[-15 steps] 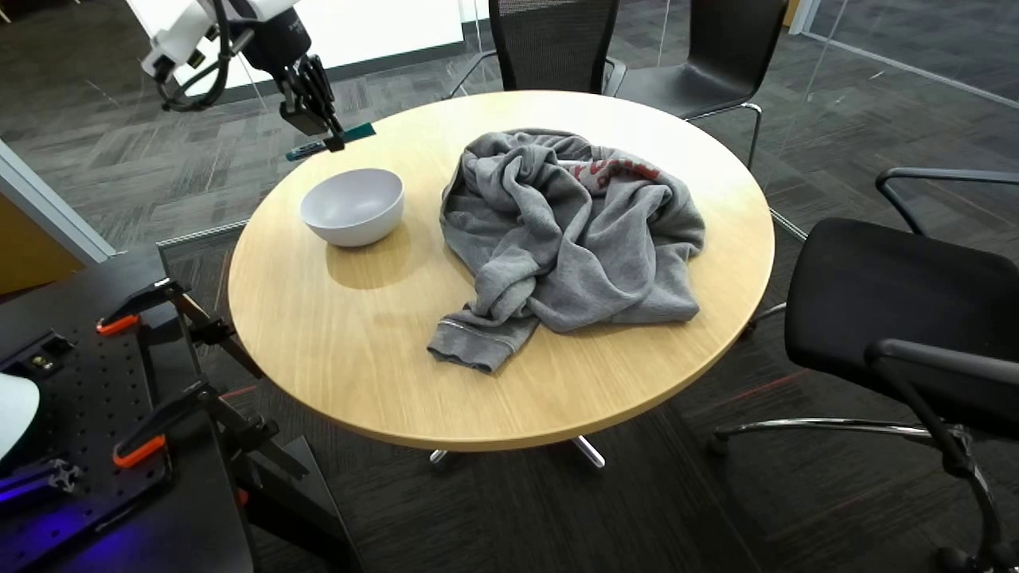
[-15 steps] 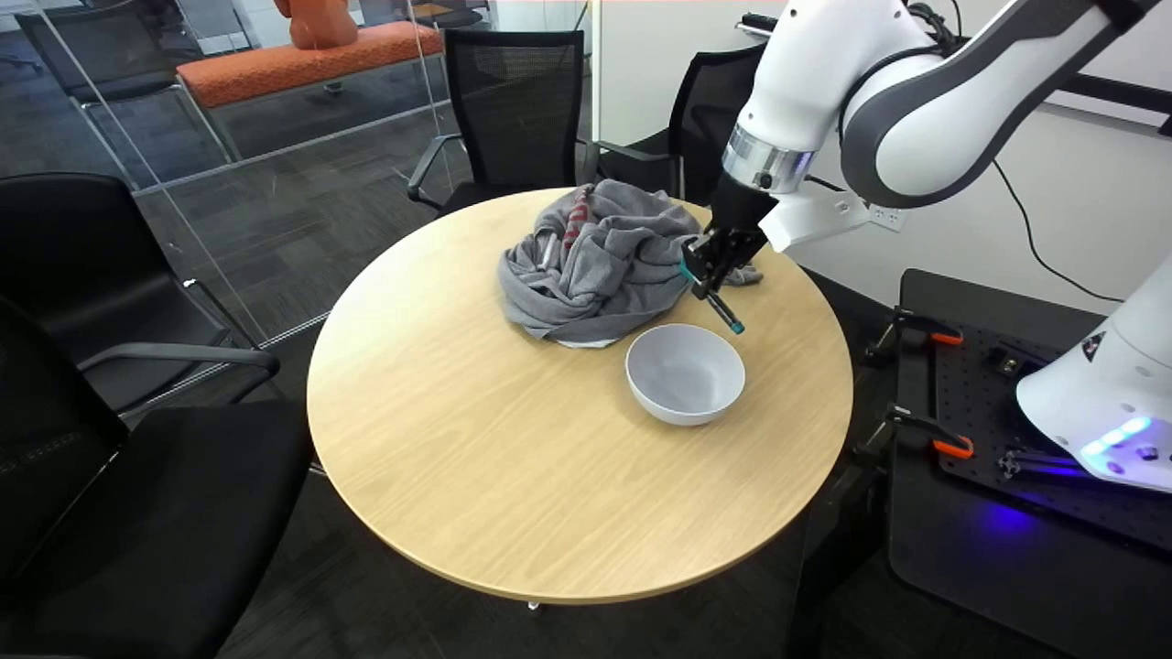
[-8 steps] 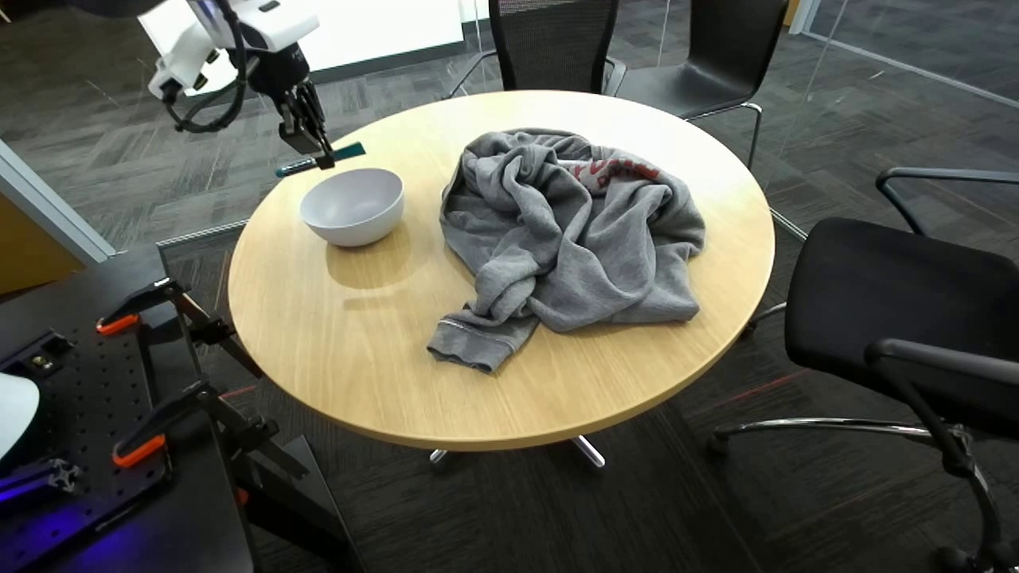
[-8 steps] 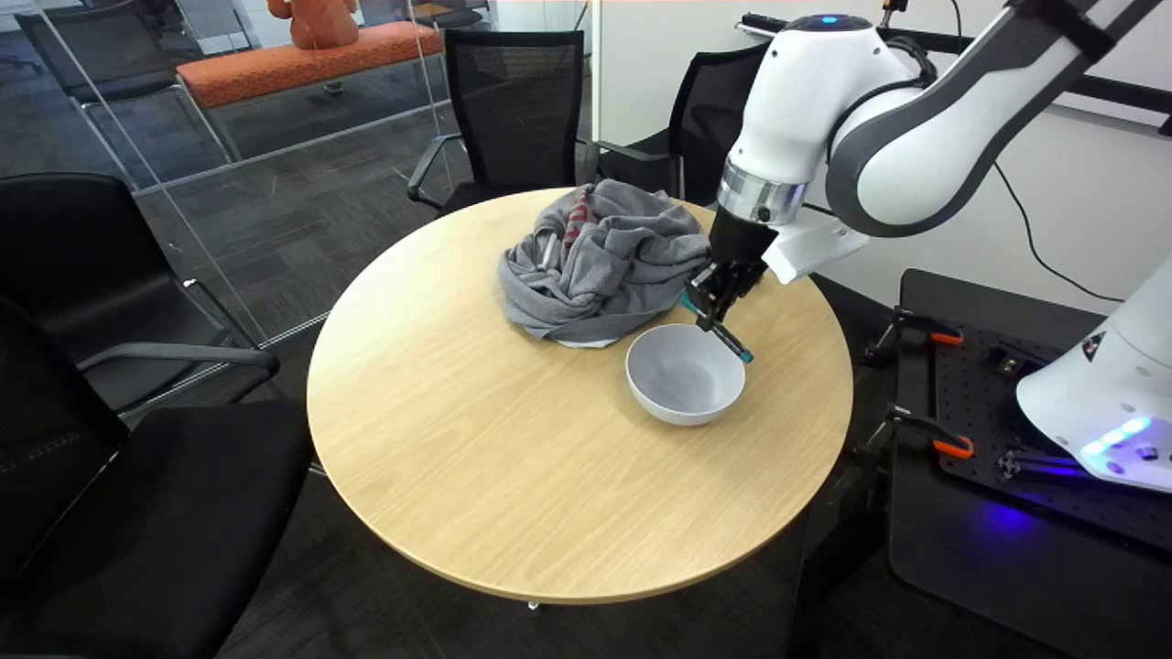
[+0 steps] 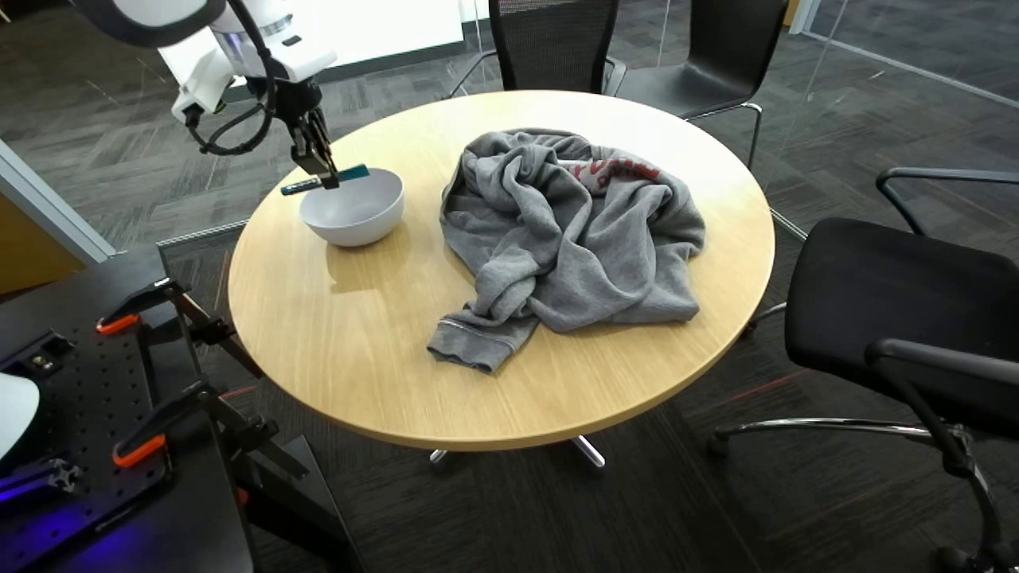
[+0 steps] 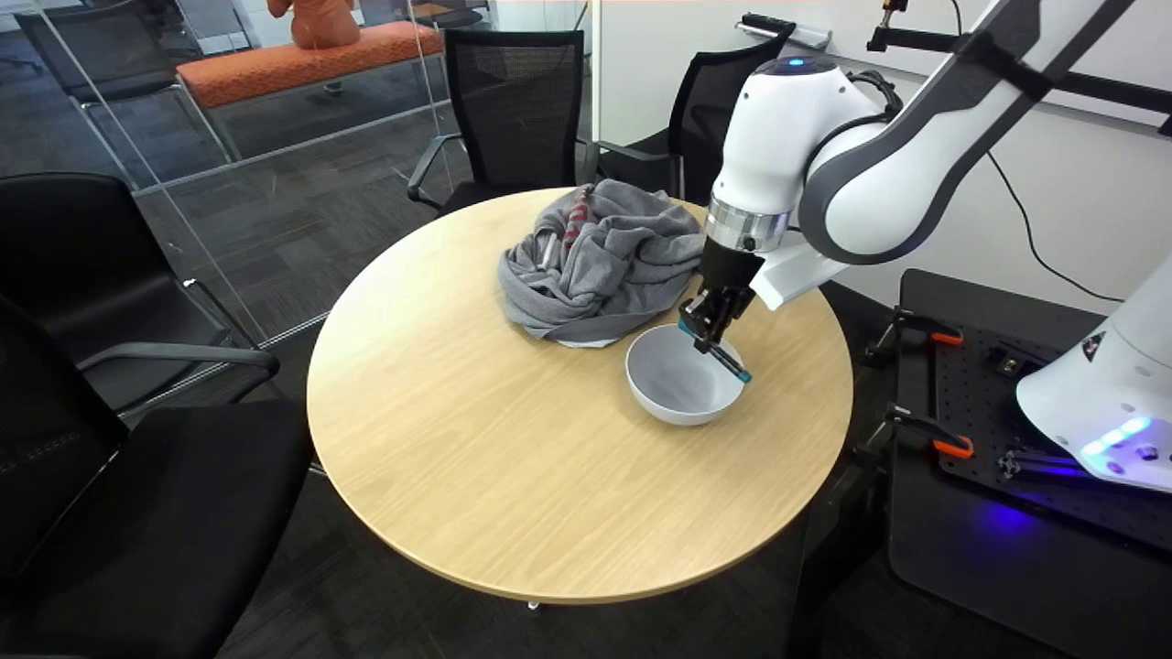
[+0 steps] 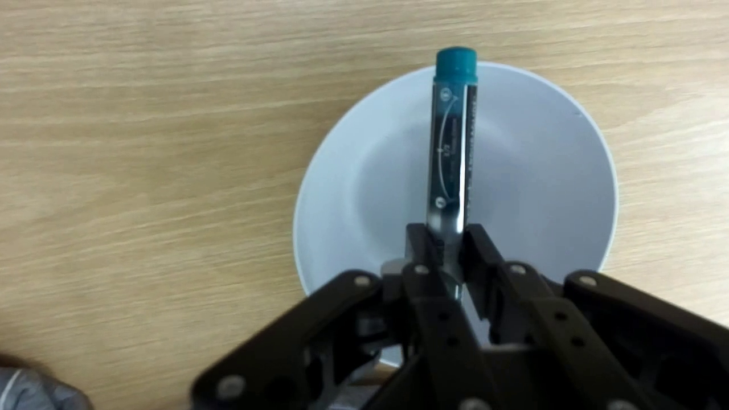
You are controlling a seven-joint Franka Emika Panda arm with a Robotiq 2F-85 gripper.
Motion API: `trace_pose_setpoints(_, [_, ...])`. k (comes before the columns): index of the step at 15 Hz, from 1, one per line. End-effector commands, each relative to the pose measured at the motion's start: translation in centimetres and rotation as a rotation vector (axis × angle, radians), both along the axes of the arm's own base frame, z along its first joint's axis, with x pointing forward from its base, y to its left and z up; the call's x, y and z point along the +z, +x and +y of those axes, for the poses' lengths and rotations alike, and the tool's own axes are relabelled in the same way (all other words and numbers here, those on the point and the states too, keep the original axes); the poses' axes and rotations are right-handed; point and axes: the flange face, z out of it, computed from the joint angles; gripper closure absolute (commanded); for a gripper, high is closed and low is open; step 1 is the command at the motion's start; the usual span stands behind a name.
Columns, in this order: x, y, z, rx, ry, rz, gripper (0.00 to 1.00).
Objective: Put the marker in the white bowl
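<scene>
The white bowl (image 5: 360, 221) stands upright on the round wooden table; it also shows in an exterior view (image 6: 679, 389) and in the wrist view (image 7: 541, 171). My gripper (image 7: 446, 245) is shut on the teal-capped marker (image 7: 450, 142), with one finger on each side of its barrel. The marker's teal end reaches past the bowl's rim in the wrist view. In both exterior views the gripper (image 5: 329, 182) holds the marker (image 6: 731, 364) roughly level, a little above the bowl. The marker's rear part is hidden by the fingers in the wrist view.
A crumpled grey sweatshirt (image 5: 573, 239) lies on the table (image 5: 382, 358) beside the bowl; it also shows in an exterior view (image 6: 613, 265). Black chairs (image 5: 899, 310) stand around the table. A black stand (image 6: 1016, 549) with the robot's base is beside the table.
My gripper has moved down and further over the bowl, with the marker still held. The bowl and sweatshirt have not moved.
</scene>
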Motion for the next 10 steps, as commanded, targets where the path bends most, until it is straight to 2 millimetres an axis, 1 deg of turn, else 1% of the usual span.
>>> trace_pose_setpoints(1, [-1.2, 1.1, 0.5, 0.019, 0.018, 0.005, 0.95])
trace_pose_setpoints(2, [-1.5, 1.1, 0.7, 0.024, 0.015, 0.008, 0.95])
trace_pose_setpoints(3, [-1.8, 1.1, 0.9, 0.026, 0.013, 0.011, 0.57])
trace_pose_setpoints(4, [-2.0, 1.0, 0.9, 0.031, 0.009, 0.015, 0.54])
trace_pose_setpoints(5, [-2.1, 0.9, 1.0, 0.034, 0.01, 0.017, 0.49])
trace_pose_setpoints(6, [-2.1, 0.7, 1.0, 0.038, 0.009, 0.016, 0.4])
trace_pose_setpoints(7, [-2.1, 0.6, 1.0, 0.043, 0.008, 0.015, 0.34])
trace_pose_setpoints(9, [-1.3, 0.3, 0.9, 0.04, 0.0, -0.001, 0.18])
trace_pose_setpoints(10, [-0.9, 0.2, 0.8, 0.039, -0.003, -0.011, 0.12])
